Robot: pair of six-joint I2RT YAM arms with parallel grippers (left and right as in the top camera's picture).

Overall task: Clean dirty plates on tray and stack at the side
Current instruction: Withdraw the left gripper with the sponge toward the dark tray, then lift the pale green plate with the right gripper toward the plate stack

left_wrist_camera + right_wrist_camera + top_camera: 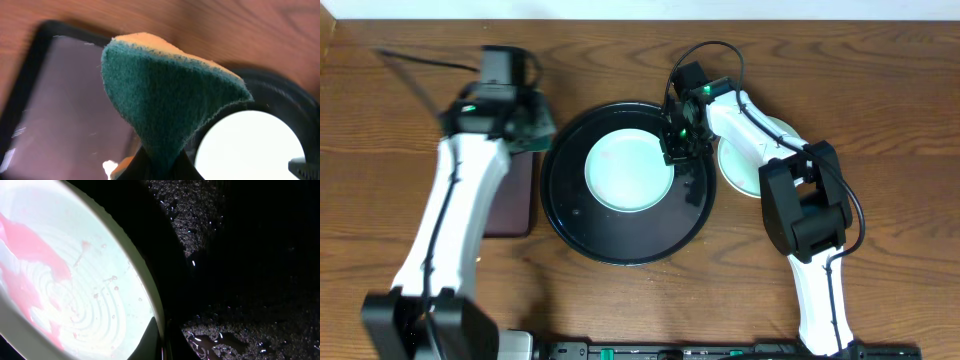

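Note:
The large round black tray (620,235) sits mid-table with a pale aqua plate (628,172) lying on it. In the right wrist view this plate (75,280) shows red smears, and the tray floor (240,255) beside it is wet. My right gripper (678,140) is shut on the plate's right rim, one finger inside and one outside (162,342). To the right of the tray, another pale plate (738,172) lies on the table, partly hidden by the right arm. My left gripper (532,125) hangs left of the tray, shut on a green and orange sponge (165,95).
A smaller rectangular dark tray (510,205) lies left of the round tray, under the left gripper and sponge; its glossy floor (60,110) fills the left of the left wrist view. Bare wooden table surrounds everything.

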